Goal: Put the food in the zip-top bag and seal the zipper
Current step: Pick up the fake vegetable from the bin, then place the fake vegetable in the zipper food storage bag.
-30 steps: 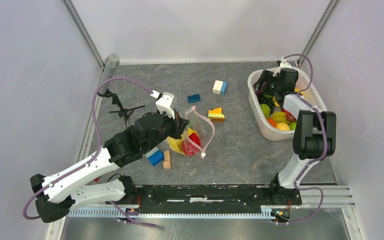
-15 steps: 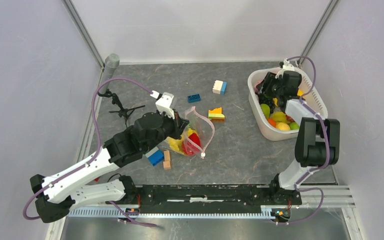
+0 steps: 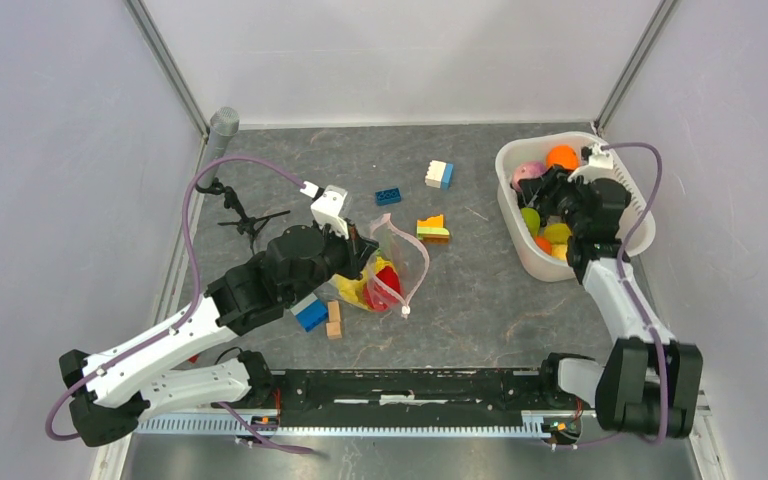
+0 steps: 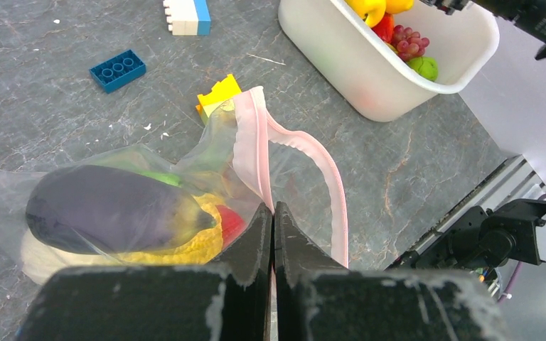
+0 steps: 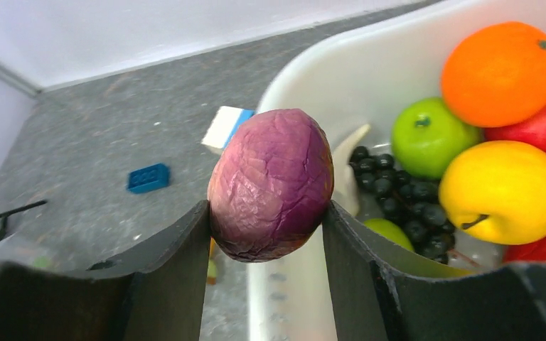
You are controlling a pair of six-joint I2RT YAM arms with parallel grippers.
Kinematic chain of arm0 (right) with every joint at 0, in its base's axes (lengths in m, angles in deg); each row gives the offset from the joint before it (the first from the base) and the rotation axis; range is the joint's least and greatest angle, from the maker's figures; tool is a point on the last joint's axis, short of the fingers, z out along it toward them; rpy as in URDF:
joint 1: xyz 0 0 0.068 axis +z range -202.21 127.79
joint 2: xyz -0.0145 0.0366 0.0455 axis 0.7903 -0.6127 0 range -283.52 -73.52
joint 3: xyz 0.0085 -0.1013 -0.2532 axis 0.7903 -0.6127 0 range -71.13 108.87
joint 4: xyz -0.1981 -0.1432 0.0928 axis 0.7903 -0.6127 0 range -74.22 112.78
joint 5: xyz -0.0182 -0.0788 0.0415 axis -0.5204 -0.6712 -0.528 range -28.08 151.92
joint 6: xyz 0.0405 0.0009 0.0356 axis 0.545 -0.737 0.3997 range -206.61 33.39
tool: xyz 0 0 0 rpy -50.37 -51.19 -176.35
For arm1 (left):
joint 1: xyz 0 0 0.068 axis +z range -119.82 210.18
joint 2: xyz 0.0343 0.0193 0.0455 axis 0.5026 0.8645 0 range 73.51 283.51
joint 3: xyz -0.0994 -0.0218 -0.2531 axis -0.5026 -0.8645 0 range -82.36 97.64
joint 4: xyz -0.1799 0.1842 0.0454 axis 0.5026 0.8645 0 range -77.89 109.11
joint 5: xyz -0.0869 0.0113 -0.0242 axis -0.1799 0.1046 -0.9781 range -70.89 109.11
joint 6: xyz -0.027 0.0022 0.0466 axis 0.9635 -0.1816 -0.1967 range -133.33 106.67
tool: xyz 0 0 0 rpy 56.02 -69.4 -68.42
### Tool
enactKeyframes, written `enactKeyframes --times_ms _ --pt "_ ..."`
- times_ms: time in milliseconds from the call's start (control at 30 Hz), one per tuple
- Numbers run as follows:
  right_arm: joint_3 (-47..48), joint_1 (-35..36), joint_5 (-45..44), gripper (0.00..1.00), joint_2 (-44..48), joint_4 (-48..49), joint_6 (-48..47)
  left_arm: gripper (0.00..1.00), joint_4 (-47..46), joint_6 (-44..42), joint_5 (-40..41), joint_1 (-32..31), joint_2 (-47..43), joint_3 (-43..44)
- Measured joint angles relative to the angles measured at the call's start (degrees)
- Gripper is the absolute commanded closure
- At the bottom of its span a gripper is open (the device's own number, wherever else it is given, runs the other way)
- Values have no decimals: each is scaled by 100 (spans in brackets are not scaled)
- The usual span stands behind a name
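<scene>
The clear zip-top bag (image 3: 392, 277) lies mid-table with its mouth open. It holds a purple eggplant (image 4: 106, 217), a yellow piece (image 4: 185, 245) and a red piece (image 4: 231, 224). My left gripper (image 3: 365, 250) is shut on the pink zipper (image 4: 313, 153) edge and holds that lip up; its jaws (image 4: 274, 213) are pressed together on the strip. My right gripper (image 5: 264, 206) is shut on a wrinkled purple round fruit (image 5: 271, 185), held above the left rim of the white basket (image 3: 520, 250). The fruit also shows in the top view (image 3: 530, 172).
The basket (image 5: 370, 64) holds an orange (image 5: 501, 71), a green apple (image 5: 430, 135), a yellow fruit (image 5: 501, 188) and black grapes (image 5: 391, 188). Building blocks lie around the bag: white-blue (image 3: 439, 174), blue (image 3: 388, 196), yellow-orange (image 3: 432, 228) and another blue (image 3: 311, 314). A black stand (image 3: 245, 215) is at the left.
My right arm has swung its elbow toward the near edge, and its gripper has drawn back over the basket with the purple fruit in it. The left arm and bag have not moved.
</scene>
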Motion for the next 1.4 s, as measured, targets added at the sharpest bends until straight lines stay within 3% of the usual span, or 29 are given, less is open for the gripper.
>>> enactKeyframes --times_ms 233,500,767,900,1067,1200,1400 --pt "-575 293 1191 57 1338 354 330 97 0 0 0 0 0 0" --pt "-1016 2170 1812 57 2356 485 258 97 0 0 -2 4 2 0" --pt "-1172 3405 2087 57 2507 363 -116 97 -2 0 -24 4 52 0" --pt "-1051 4083 1792 55 2284 -17 -557 97 -2 0 -44 4 63 0" --pt "-850 4717 1110 46 1845 -439 -970 97 -2 0 -46 4 63 0" --pt "-730 4968 557 26 1700 -671 -1213 97 -2 0 -46 4 66 0" --pt "-704 4996 446 20 1709 -651 -1335 97 -2 0 -46 4 68 0"
